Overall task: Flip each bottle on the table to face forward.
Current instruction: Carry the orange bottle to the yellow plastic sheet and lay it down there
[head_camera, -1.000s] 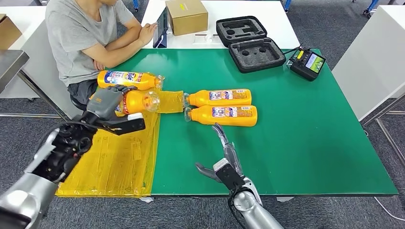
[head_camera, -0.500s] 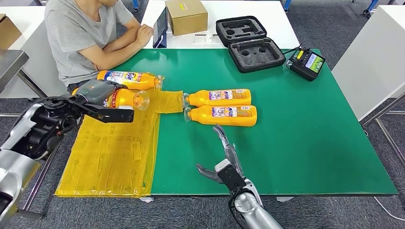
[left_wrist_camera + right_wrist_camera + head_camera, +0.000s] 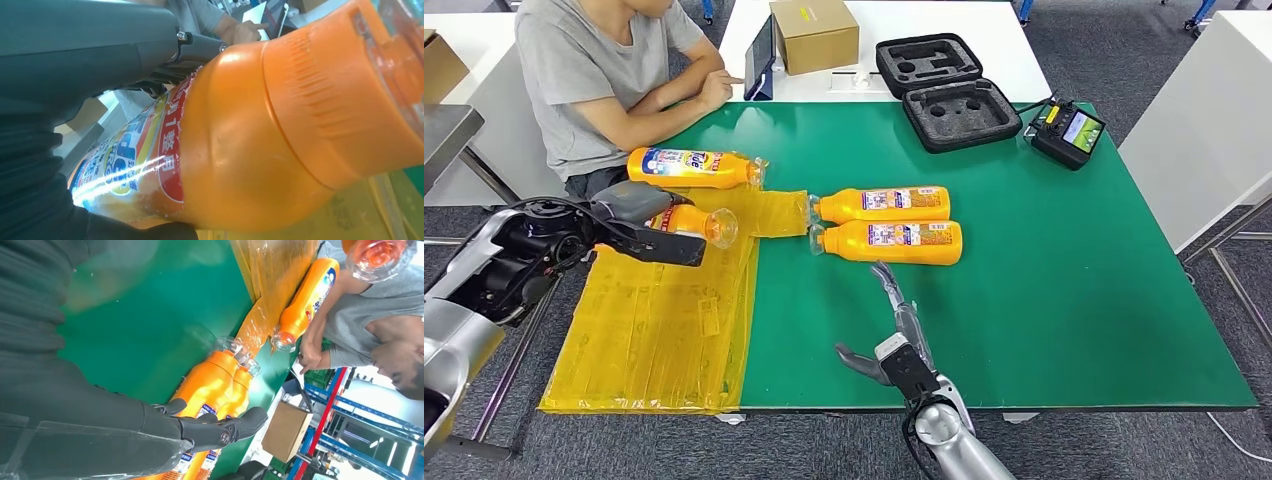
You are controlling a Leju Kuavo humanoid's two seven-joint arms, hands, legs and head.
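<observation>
1. While a person (image 3: 589,75) sits at the far left corner, an open black case (image 3: 947,90) and a cardboard box (image 3: 815,34) lie beyond.
2. A yellow plastic sheet (image 3: 664,330) covers the green table's (image 3: 1044,290) left end.
3. The left hand (image 3: 639,215) grips one orange bottle (image 3: 692,222) above the sheet; three bottles (image 3: 889,240) lie flat; the right hand (image 3: 894,335) hovers with fingers spread, holding nothing.

High head view down over the green table (image 3: 1044,300); close, turned wrist views sharing its bottles.
</observation>
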